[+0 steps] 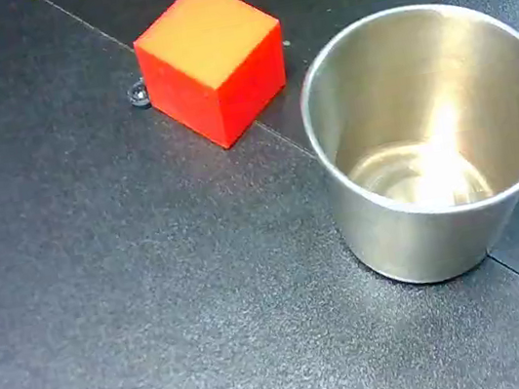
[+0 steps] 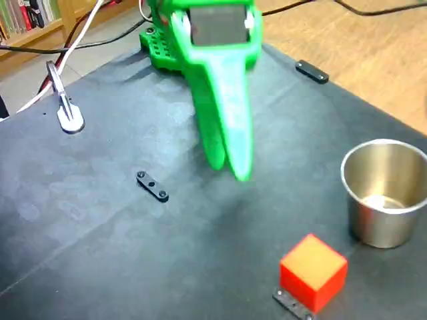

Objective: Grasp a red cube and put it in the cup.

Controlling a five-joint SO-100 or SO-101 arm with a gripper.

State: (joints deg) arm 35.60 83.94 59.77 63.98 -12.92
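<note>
Red cube: rests on the dark table, untouched, with no long axis to favour.
Cup: steel, upright, empty; at about 2 o'clock from the cube, near but apart.
Gripper: green, fingers together, holding nothing.
Bearing: cube lies at about 5 o'clock from the fingertips, well apart.

A: How is a fixed view set?
B: Close and steeply downward, red cube and cup framed.
A: The other?
B: Farther back, the gripper faced; both objects are shared.
</note>
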